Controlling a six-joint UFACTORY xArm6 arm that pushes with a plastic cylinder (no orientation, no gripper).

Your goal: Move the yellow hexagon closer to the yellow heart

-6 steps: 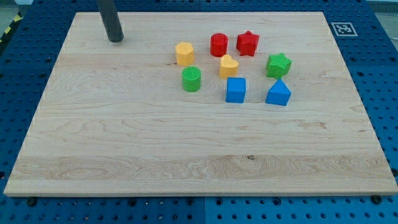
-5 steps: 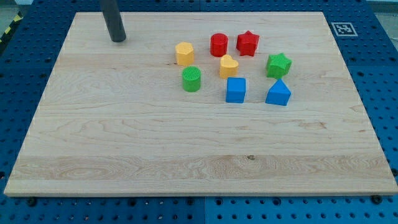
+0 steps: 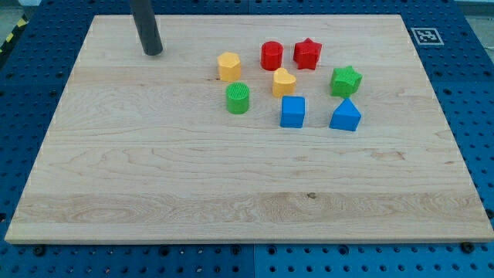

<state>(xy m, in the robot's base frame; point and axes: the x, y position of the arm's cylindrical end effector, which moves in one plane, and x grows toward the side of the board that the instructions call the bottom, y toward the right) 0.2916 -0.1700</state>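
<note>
My tip [image 3: 153,52] rests on the surface [image 3: 154,177] near the view's top left; there is no claw here, just a bare rod, so nothing opens or clamps. The hexagon [image 3: 229,66] lies well to its right and slightly lower, with the heart [image 3: 283,81] beyond that, right and a little down. A good push would start from the hexagon's upper-left side and run straight toward the heart. The green cylinder [image 3: 238,98] sits just below that path, the red cylinder [image 3: 272,55] just above; drifting would nudge either.
</note>
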